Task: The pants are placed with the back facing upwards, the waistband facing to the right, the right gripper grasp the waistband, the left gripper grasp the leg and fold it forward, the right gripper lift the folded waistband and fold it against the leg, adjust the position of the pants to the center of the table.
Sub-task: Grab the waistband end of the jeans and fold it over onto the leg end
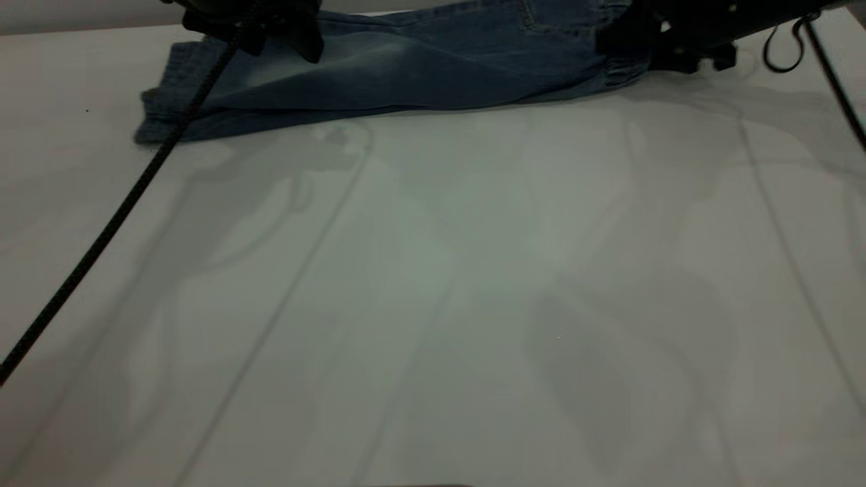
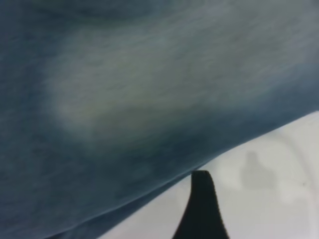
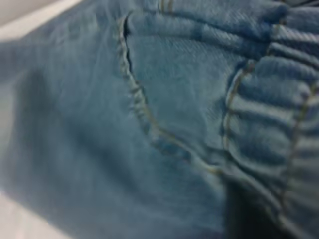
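Observation:
The blue denim pants (image 1: 419, 67) lie folded lengthwise along the table's (image 1: 433, 284) far edge, one leg over the other. The upper leg (image 1: 352, 57) shows a pale faded patch, and the cuffs (image 1: 162, 111) point left. The ruffled waistband (image 1: 626, 71) is at the right end. My left gripper (image 1: 284, 37) hangs over the leg near the cuffs; in its wrist view the denim (image 2: 124, 89) fills the picture down to its edge. My right gripper (image 1: 632, 40) is closing on the waistband (image 3: 279, 114), beside a back pocket (image 3: 174, 84).
A black cable (image 1: 101, 237) runs diagonally from the left arm across the table's left side to the near edge. Another thin cable (image 1: 835, 81) and loop hang at the far right. Bare white tabletop stretches in front of the pants.

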Robot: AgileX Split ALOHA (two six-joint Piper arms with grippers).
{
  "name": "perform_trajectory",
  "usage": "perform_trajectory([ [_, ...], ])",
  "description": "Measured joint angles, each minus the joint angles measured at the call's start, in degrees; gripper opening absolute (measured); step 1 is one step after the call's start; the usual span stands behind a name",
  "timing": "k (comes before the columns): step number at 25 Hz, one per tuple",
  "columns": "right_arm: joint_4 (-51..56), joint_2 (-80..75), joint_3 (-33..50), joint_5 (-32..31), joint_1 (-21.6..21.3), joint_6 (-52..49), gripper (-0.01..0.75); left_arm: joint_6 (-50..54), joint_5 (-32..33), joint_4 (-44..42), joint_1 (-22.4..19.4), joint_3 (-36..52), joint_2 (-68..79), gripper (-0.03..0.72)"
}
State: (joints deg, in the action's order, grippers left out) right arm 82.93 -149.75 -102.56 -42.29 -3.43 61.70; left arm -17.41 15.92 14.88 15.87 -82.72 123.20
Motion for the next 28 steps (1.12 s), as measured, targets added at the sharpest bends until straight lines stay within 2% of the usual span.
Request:
perform_trajectory([
  [1,-0.59,0.00,0.00,-1.71,-0.09,-0.18,0.108,0.05,-0.38,0.04,0.31,0.00,0.00,0.516],
  [2,-1.47,0.00,0.00,-3.30,-0.50,-0.66,0.087,0.11,-0.63,0.07,0.81,0.00,0.00,0.516],
  [9,-14.56,5.96,0.06,-12.85,-6.35,-11.12,0.082,0.15,-6.77,1.42,4.01,-0.11,0.64,0.516],
  [13,-20.58,12.64,0.06,-17.08,-8.04,-16.37,0.082,0.15,-8.73,2.26,6.16,-3.04,4.89,0.516],
  [18,-24.96,18.64,0.06,-19.70,-7.82,-19.88,0.082,0.15,-5.42,3.08,9.39,-9.54,12.05,0.516],
  [28,-22.05,22.62,0.09,-20.13,-7.82,-20.14,0.081,0.15,2.73,3.02,12.97,-21.30,19.84,0.516],
])
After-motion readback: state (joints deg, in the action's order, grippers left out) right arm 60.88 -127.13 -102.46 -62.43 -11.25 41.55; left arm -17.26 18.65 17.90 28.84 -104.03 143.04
